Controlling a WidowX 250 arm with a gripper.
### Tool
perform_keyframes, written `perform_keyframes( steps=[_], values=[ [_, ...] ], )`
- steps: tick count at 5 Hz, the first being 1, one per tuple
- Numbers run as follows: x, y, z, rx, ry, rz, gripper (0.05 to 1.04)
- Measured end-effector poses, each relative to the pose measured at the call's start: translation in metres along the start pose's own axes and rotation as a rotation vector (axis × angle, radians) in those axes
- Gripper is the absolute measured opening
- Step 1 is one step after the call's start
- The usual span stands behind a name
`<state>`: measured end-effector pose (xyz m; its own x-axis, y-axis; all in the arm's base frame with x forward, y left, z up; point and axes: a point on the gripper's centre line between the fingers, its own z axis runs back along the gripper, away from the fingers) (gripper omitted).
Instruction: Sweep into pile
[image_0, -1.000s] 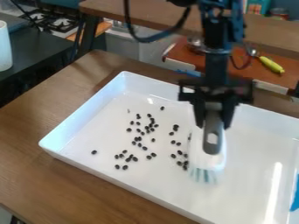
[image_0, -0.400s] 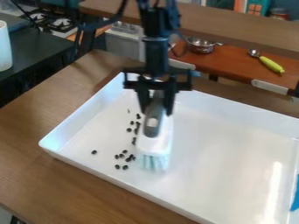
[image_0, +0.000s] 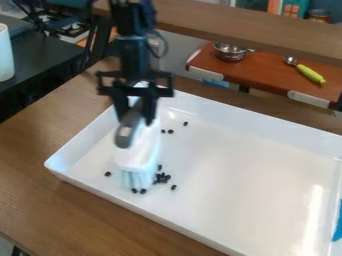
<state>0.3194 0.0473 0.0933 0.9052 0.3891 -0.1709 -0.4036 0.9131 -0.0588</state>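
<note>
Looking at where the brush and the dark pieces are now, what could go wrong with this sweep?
The brush has a lone piece on one side and the cluster on the other, so one stroke might miss one of them. The pieces by the tray's far wall lie apart from the cluster and may be left out. The gripper holds only the handle, so the brush head might twist under drag.
</note>
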Motion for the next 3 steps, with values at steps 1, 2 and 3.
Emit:
perform_keyframes(
  steps=[1, 2, 3],
  values=[
    [0.003, 0.018, 0.007, -0.013, -0.042, -0.015, 0.484],
    [-0.006, 0.009, 0.026, -0.076, -0.064, -0.028, 0.484],
    [-0.013, -0.011, 0.048, -0.163, -0.067, -0.023, 0.484]
  ],
)
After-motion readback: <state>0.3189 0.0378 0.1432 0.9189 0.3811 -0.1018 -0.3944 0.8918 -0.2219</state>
